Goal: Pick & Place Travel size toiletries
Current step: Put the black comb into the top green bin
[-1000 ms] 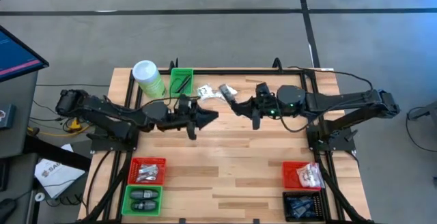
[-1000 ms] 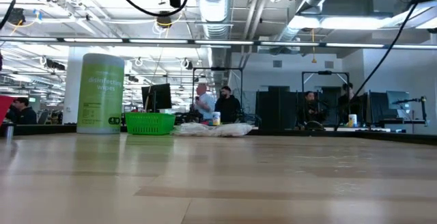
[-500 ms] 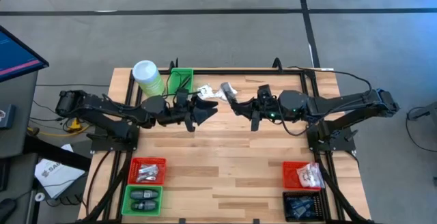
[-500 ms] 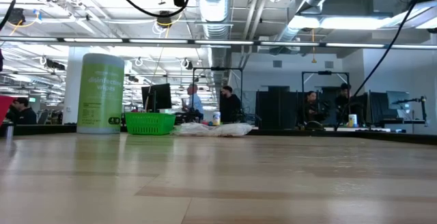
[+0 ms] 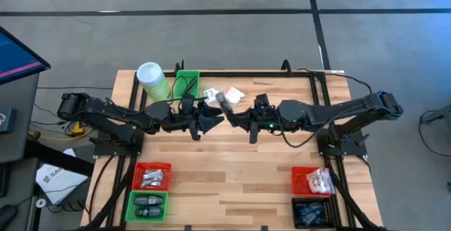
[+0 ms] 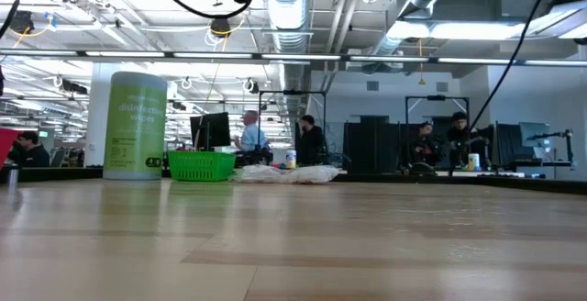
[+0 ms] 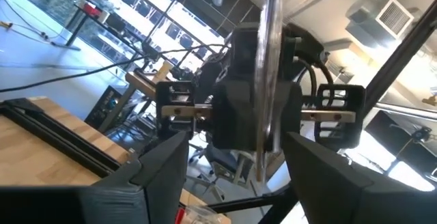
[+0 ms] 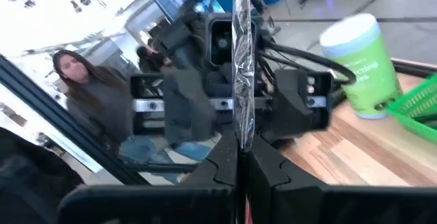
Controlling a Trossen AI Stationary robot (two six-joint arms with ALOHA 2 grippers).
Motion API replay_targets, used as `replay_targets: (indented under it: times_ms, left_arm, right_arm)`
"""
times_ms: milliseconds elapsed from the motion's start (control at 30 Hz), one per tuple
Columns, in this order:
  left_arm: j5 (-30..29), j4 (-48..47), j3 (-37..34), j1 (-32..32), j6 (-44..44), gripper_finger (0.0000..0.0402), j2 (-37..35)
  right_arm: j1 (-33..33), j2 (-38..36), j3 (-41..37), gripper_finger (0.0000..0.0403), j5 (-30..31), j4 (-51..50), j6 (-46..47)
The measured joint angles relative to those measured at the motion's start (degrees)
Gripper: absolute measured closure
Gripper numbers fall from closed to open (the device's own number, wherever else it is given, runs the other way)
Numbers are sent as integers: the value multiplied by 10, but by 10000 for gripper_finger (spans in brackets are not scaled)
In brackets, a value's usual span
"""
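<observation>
A slim silvery packet, one of the travel size toiletries, is held above the table's far middle by my shut right gripper, which reaches in level from the right. My left gripper faces it from the left, open. In the left wrist view the packet stands in the gap ahead of the two spread fingers, touching neither. More white sachets lie on the table near the far edge, seen as a low heap in the low view. My right gripper pinches the silvery packet by one end between its two shut fingers. It comes level from the table's right side. The rest of the packet sticks out past the fingertips toward the left gripper, lifted clear of the table.
A tall green canister and a green basket stand at the far left. Near the front edge stand a red bin and a green bin on the left, and a red bin and a black bin on the right.
My right gripper has carried the silvery packet toward the table's left, up to the left gripper. My left gripper has opened and stayed where it was.
</observation>
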Motion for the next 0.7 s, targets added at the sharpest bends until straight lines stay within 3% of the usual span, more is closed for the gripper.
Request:
replay_targets:
  times_ms: [367,700]
  left_arm:
    - [0,5,0,-3,1,177,0]
    - [0,21,0,-3,21,241,0]
  right_arm:
    - [3,29,31,403,-4,-37,6]
    - [2,27,31,403,-6,-45,30]
